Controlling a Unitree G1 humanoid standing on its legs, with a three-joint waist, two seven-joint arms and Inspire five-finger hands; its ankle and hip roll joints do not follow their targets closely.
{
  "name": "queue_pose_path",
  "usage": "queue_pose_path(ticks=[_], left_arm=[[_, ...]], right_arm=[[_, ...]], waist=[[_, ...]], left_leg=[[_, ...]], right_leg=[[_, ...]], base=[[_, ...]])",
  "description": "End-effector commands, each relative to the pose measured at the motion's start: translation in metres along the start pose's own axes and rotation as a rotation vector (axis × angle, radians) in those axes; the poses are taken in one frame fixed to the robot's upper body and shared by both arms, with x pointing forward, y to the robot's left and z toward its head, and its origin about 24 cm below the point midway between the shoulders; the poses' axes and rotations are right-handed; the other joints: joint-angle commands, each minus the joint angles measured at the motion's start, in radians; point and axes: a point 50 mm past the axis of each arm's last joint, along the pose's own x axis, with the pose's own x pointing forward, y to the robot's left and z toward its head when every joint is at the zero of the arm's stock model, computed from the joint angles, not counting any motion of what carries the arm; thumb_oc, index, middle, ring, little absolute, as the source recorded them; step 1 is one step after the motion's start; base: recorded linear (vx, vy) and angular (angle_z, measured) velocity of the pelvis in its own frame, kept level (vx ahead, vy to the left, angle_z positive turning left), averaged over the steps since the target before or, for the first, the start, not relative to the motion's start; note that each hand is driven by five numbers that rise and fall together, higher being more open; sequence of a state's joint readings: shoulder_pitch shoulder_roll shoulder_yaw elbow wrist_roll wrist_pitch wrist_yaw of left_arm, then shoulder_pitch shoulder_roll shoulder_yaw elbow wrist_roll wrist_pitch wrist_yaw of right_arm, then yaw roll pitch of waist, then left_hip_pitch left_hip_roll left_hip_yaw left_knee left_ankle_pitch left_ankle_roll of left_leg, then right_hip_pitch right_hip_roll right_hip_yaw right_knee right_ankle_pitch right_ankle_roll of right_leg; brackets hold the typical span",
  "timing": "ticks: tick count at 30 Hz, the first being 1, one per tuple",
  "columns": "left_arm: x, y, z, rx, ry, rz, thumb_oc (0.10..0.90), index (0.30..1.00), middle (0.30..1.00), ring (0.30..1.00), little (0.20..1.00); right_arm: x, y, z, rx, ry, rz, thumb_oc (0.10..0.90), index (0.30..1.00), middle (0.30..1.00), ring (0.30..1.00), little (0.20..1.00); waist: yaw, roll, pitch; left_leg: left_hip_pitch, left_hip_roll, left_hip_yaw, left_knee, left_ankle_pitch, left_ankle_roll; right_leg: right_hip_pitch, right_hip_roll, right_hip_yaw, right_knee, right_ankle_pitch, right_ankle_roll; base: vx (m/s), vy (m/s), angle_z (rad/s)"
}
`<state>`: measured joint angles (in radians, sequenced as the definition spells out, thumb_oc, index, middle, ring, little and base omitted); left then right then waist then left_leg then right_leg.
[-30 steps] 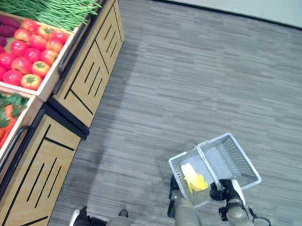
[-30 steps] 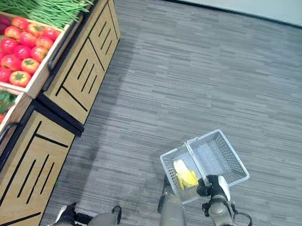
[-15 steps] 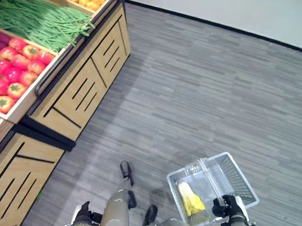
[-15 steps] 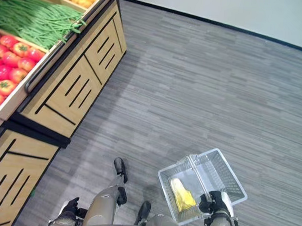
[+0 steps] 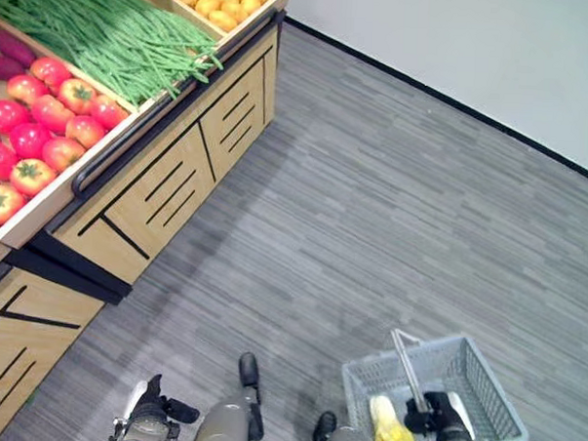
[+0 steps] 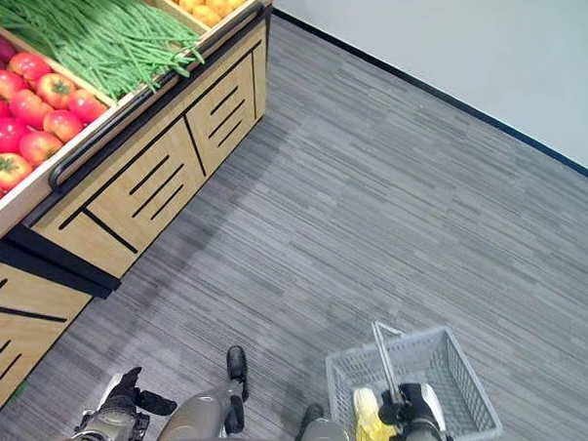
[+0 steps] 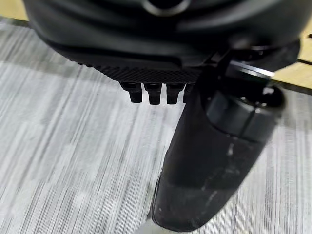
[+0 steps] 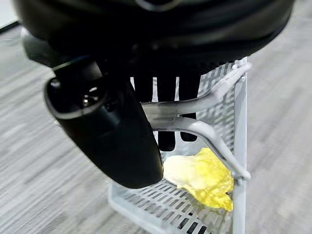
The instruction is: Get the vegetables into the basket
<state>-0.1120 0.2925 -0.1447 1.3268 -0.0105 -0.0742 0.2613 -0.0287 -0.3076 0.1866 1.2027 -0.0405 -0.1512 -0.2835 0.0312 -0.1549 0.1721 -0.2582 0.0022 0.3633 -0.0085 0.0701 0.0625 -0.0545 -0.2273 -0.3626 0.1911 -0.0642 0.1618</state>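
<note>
light: even, bright | shadow: soft beside stand (image 5: pixel 169 176) | wrist views: hand bulk blurred

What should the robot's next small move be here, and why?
Probably step toward the produce stand. The right hand carries the basket by its handle with one yellow vegetable inside, the left hand is empty, and the green beans and tomatoes sit far off.
</note>
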Motion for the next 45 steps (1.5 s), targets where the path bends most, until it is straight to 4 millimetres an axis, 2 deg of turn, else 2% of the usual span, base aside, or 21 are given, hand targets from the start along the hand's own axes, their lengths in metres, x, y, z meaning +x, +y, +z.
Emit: queue_pose_path(ticks=[1, 2, 3, 5, 9, 10, 11, 13, 16, 19, 21, 23, 25, 28, 32, 33, 34, 35, 40, 41, 45], left_arm=[[0.001, 0.007, -0.001, -0.013, -0.015, 0.033, 0.900, 1.000, 1.000, 1.000, 1.000], [0.001, 0.008, -0.001, -0.011, -0.016, 0.033, 0.900, 1.000, 1.000, 1.000, 1.000], [0.001, 0.009, 0.001, 0.005, -0.020, 0.036, 0.900, 1.000, 1.000, 1.000, 1.000], [0.001, 0.009, 0.002, 0.006, -0.022, 0.038, 0.900, 1.000, 1.000, 1.000, 1.000], [0.002, 0.011, 0.005, 0.008, -0.031, 0.051, 0.900, 1.000, 1.000, 1.000, 1.000], [0.003, 0.009, 0.012, 0.020, -0.055, 0.053, 0.900, 1.000, 1.000, 1.000, 1.000], [0.003, 0.010, 0.014, 0.025, -0.059, 0.055, 0.900, 1.000, 1.000, 1.000, 1.000], [0.003, 0.009, 0.013, 0.024, -0.051, 0.054, 0.900, 1.000, 1.000, 1.000, 1.000], [0.002, 0.007, 0.008, 0.014, -0.033, 0.050, 0.900, 1.000, 1.000, 1.000, 1.000], [0.000, 0.004, -0.005, -0.011, 0.021, 0.040, 0.900, 1.000, 1.000, 1.000, 1.000], [-0.002, 0.001, -0.013, -0.012, 0.047, 0.032, 0.900, 1.000, 1.000, 1.000, 1.000], [-0.003, -0.004, -0.013, -0.026, 0.052, 0.027, 0.900, 1.000, 1.000, 1.000, 1.000], [-0.004, -0.011, -0.012, -0.034, 0.047, 0.009, 0.900, 1.000, 1.000, 1.000, 1.000], [-0.007, -0.019, -0.013, -0.023, 0.046, -0.015, 0.900, 1.000, 1.000, 1.000, 1.000], [-0.008, -0.017, -0.022, -0.035, 0.086, -0.008, 0.900, 1.000, 1.000, 1.000, 1.000], [-0.008, -0.017, -0.023, -0.035, 0.086, -0.008, 0.900, 1.000, 1.000, 1.000, 1.000], [-0.009, -0.017, -0.027, -0.015, 0.095, -0.025, 0.900, 1.000, 1.000, 1.000, 1.000], [-0.009, -0.018, -0.026, -0.003, 0.090, -0.031, 0.900, 1.000, 1.000, 1.000, 1.000], [-0.008, -0.015, -0.026, 0.036, 0.086, -0.039, 0.900, 1.000, 1.000, 1.000, 1.000], [-0.020, 0.012, -0.090, 0.161, 0.315, -0.096, 0.900, 1.000, 1.000, 1.000, 1.000], [-0.022, 0.016, -0.097, 0.176, 0.340, -0.086, 0.900, 1.000, 1.000, 1.000, 1.000]], right_arm=[[0.008, -0.037, 0.017, -0.006, -0.089, -0.120, 0.400, 0.300, 0.300, 0.300, 0.300], [0.009, -0.036, 0.019, -0.002, -0.096, -0.117, 0.400, 0.300, 0.300, 0.300, 0.300], [0.009, -0.034, 0.022, 0.001, -0.106, -0.106, 0.400, 0.300, 0.300, 0.300, 0.300], [0.009, -0.032, 0.025, 0.001, -0.113, -0.101, 0.400, 0.300, 0.300, 0.300, 0.300], [0.010, -0.030, 0.030, 0.013, -0.128, -0.099, 0.400, 0.300, 0.300, 0.300, 0.300], [0.011, -0.032, 0.033, 0.014, -0.133, -0.109, 0.400, 0.300, 0.300, 0.300, 0.300], [0.011, -0.033, 0.033, 0.016, -0.133, -0.111, 0.400, 0.300, 0.300, 0.300, 0.300], [0.010, -0.035, 0.026, 0.021, -0.115, -0.118, 0.400, 0.300, 0.300, 0.300, 0.300], [0.011, -0.037, 0.026, 0.019, -0.111, -0.120, 0.400, 0.300, 0.300, 0.300, 0.300], [0.011, -0.042, 0.024, -0.004, -0.109, -0.125, 0.400, 0.300, 0.300, 0.300, 0.300], [0.012, -0.047, 0.028, -0.016, -0.128, -0.136, 0.400, 0.300, 0.300, 0.300, 0.300], [0.013, -0.051, 0.029, -0.039, -0.133, -0.141, 0.400, 0.300, 0.300, 0.300, 0.300], [0.014, -0.057, 0.029, -0.048, -0.135, -0.154, 0.400, 0.300, 0.300, 0.300, 0.300], [0.013, -0.067, 0.025, -0.039, -0.123, -0.184, 0.400, 0.300, 0.300, 0.300, 0.300], [0.013, -0.064, 0.021, -0.013, -0.104, -0.161, 0.400, 0.300, 0.300, 0.300, 0.300], [0.013, -0.064, 0.021, -0.013, -0.104, -0.161, 0.400, 0.300, 0.300, 0.300, 0.300], [0.012, -0.060, 0.015, -0.004, -0.083, -0.143, 0.400, 0.300, 0.300, 0.300, 0.300], [0.011, -0.059, 0.013, 0.003, -0.074, -0.143, 0.400, 0.300, 0.300, 0.300, 0.300], [0.010, -0.055, 0.005, 0.024, -0.040, -0.131, 0.400, 0.300, 0.300, 0.300, 0.300], [0.008, -0.032, 0.010, 0.015, -0.065, 0.064, 0.400, 0.300, 0.300, 0.300, 0.300], [0.008, -0.038, 0.007, 0.001, -0.059, 0.054, 0.400, 0.300, 0.300, 0.300, 0.300]], waist=[[0.022, -0.006, 0.020], [0.024, -0.004, 0.023], [0.019, 0.004, 0.030], [0.015, 0.011, 0.035], [-0.003, 0.035, 0.050], [-0.016, 0.041, 0.059], [-0.025, 0.042, 0.060], [-0.037, 0.043, 0.061], [-0.035, 0.047, 0.055], [-0.034, 0.061, 0.042], [-0.027, 0.076, 0.036], [-0.021, 0.090, 0.036], [-0.027, 0.096, 0.038], [-0.046, 0.103, 0.042], [-0.053, 0.111, 0.014], [-0.053, 0.111, 0.014], [-0.051, 0.124, 0.005], [-0.051, 0.128, 0.006], [-0.054, 0.126, 0.004], [-0.042, 0.091, -0.076], [-0.052, 0.093, -0.084]], left_leg=[[0.047, 0.095, -0.037, 0.004, 0.007, -0.085], [0.058, 0.091, -0.042, -0.006, 0.003, -0.080], [0.079, 0.085, -0.063, -0.025, 0.001, -0.072], [0.098, 0.084, -0.074, -0.042, 0.003, -0.073], [0.118, 0.101, -0.122, -0.061, 0.012, -0.098], [0.125, 0.101, -0.176, -0.041, -0.004, -0.112], [0.129, 0.098, -0.199, -0.032, -0.013, -0.115], [0.132, 0.089, -0.259, 0.001, -0.035, -0.122], [0.133, 0.097, -0.279, 0.014, -0.036, -0.132], [0.129, 0.132, -0.313, -0.002, -0.012, -0.157], [0.118, 0.171, -0.340, -0.040, 0.045, -0.190], [0.105, 0.186, -0.361, -0.062, 0.080, -0.210], [0.087, 0.194, -0.305, -0.034, 0.083, -0.204], [0.105, 0.221, -0.150, 0.072, 0.051, -0.203], [0.151, 0.209, -0.142, 0.070, -0.003, -0.202], [0.152, 0.208, -0.141, 0.069, -0.003, -0.201], [0.185, 0.216, -0.120, -0.022, 0.024, -0.202], [0.193, 0.217, -0.121, -0.048, 0.035, -0.202], [0.199, 0.198, -0.155, -0.079, 0.030, -0.195], [0.259, 0.149, -0.197, -0.077, -0.001, -0.165], [0.277, 0.139, -0.185, -0.079, -0.013, -0.161]], right_leg=[[-0.013, -0.058, 0.045, 0.001, 0.270, 0.067], [-0.031, -0.057, 0.057, 0.042, 0.270, 0.064], [-0.063, -0.032, 0.110, 0.101, 0.266, 0.059], [-0.093, -0.013, 0.140, 0.115, 0.252, 0.049], [-0.152, -0.001, 0.180, -0.020, 0.201, 0.031], [-0.183, -0.010, 0.262, -0.126, 0.213, 0.043], [-0.197, -0.007, 0.302, -0.153, 0.221, 0.046], [-0.188, 0.003, 0.333, -0.160, 0.208, 0.048], [-0.172, 0.011, 0.301, -0.157, 0.199, 0.041], [-0.137, 0.052, 0.270, -0.195, 0.183, 0.017], [-0.112, 0.092, 0.245, -0.228, 0.172, -0.005], [-0.100, 0.099, 0.214, -0.245, 0.170, -0.012], [-0.092, 0.082, 0.180, -0.254, 0.171, -0.016], [-0.086, 0.054, 0.115, -0.256, 0.174, -0.029], [-0.093, 0.049, 0.077, -0.243, 0.175, -0.020], [-0.094, 0.049, 0.077, -0.243, 0.174, -0.019], [-0.097, 0.040, 0.065, -0.227, 0.181, -0.011], [-0.096, 0.032, 0.057, -0.221, 0.185, -0.007], [-0.094, 0.002, 0.047, -0.213, 0.201, 0.010], [0.010, 0.035, 0.180, -0.278, 0.191, 0.004], [0.017, 0.027, 0.190, -0.278, 0.196, 0.007]], base=[[0.05, 0.097, 0.07], [0.06, 0.149, 0.01], [0.08, 0.089, 0.05], [0.08, 0.050, 0.20], [0.15, -0.124, 0.58], [0.25, -0.316, 1.32], [0.30, -0.394, 1.39], [0.16, -0.313, 1.12], [0.05, -0.238, 1.21], [0.03, -0.293, 0.45], [-0.02, -0.376, 0.27], [-0.04, -0.268, 0.53], [-0.07, -0.118, 0.65], [-0.11, -0.061, 0.70], [-0.06, -0.017, 0.59], [-0.02, 0.131, 0.31], [-0.02, 0.156, 0.18], [-0.02, 0.155, 0.13], [-0.03, 0.144, 0.38], [0.02, 0.058, 0.19], [0.06, 0.048, -0.26]])
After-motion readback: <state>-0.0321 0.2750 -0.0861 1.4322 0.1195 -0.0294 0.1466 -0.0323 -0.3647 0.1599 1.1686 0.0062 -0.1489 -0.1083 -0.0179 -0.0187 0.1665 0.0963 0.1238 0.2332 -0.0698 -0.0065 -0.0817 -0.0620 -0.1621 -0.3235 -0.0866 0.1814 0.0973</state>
